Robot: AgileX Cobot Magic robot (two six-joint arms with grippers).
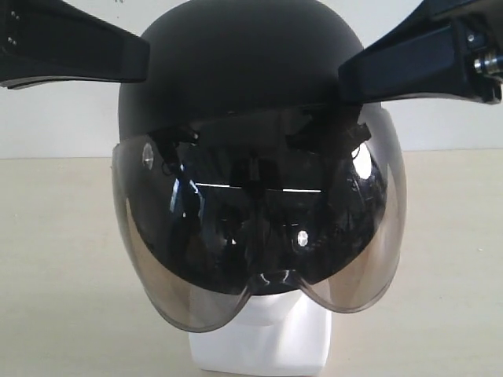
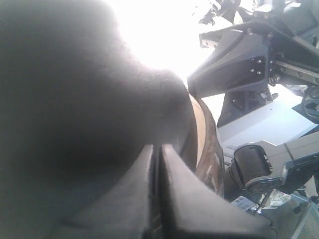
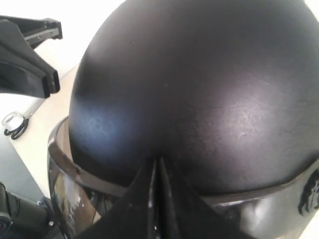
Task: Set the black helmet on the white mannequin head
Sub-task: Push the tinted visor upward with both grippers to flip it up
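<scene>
The black helmet (image 1: 236,71) sits over the white mannequin head (image 1: 271,342). Only the head's chin and blocky neck base show below the smoky visor (image 1: 196,275). My left gripper (image 1: 146,60) is shut, its tips just off the helmet's left side. My right gripper (image 1: 341,83) is shut too and rests against the helmet's right side, just above the visor's rim. In the left wrist view the closed fingertips (image 2: 157,147) point at the dark shell (image 2: 75,99). The right wrist view shows the closed tips (image 3: 158,162) on the shell (image 3: 199,84) above the visor band. Neither gripper has anything between its fingers.
The head stands on a tan table (image 1: 55,259) before a white wall (image 1: 55,118). In the right wrist view a small white-and-black object (image 3: 12,122) lies on the table beyond the left gripper (image 3: 46,82). Robot base hardware (image 2: 259,164) stands in front of the helmet.
</scene>
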